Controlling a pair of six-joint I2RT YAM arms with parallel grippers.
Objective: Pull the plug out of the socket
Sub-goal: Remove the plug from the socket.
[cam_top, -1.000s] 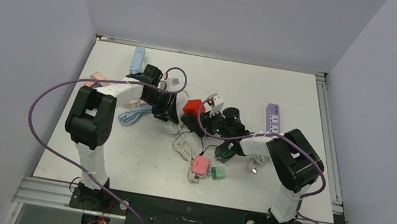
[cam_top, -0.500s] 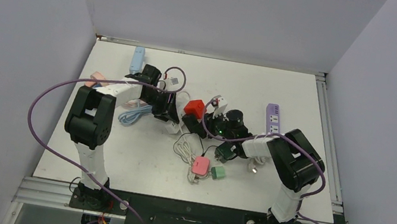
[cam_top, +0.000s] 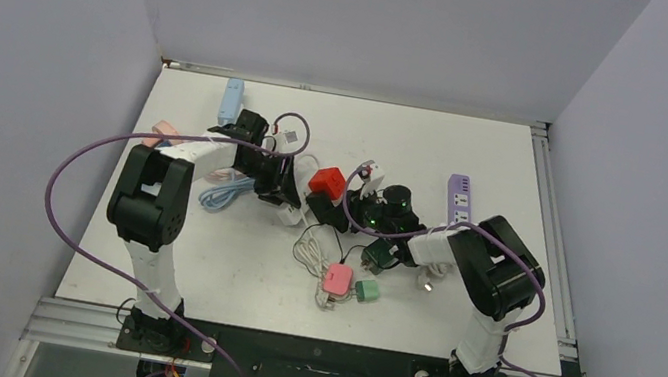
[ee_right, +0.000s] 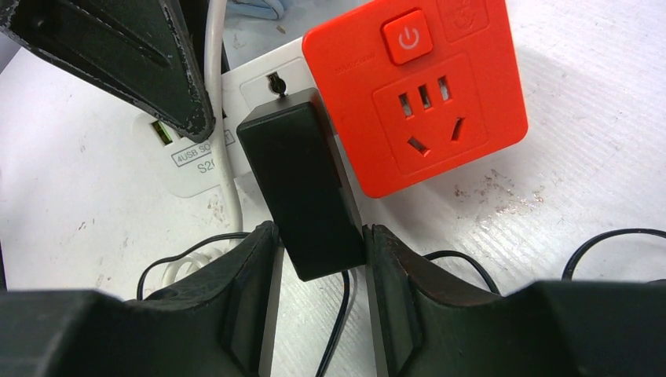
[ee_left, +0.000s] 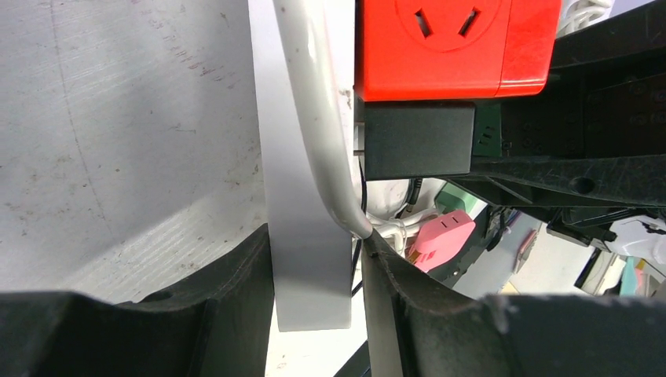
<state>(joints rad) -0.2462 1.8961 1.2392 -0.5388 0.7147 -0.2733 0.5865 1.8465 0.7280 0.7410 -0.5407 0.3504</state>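
Observation:
A white socket strip lies on the table, and my left gripper is shut on its end. A black plug sits in the strip beside a red cube adapter. My right gripper is shut on the rear of the plug, one pad on each side. In the left wrist view the black plug shows a sliver of metal prong against the strip. From the top view the left gripper and right gripper face each other across the red adapter.
A thin black cable and a white cable trail around the strip. A pink plug and green plug lie in front. A purple strip is to the right, a light blue strip at the back left.
My right gripper has shifted slightly right and narrowed its jaws onto the black plug. The left gripper has held its grip on the white strip.

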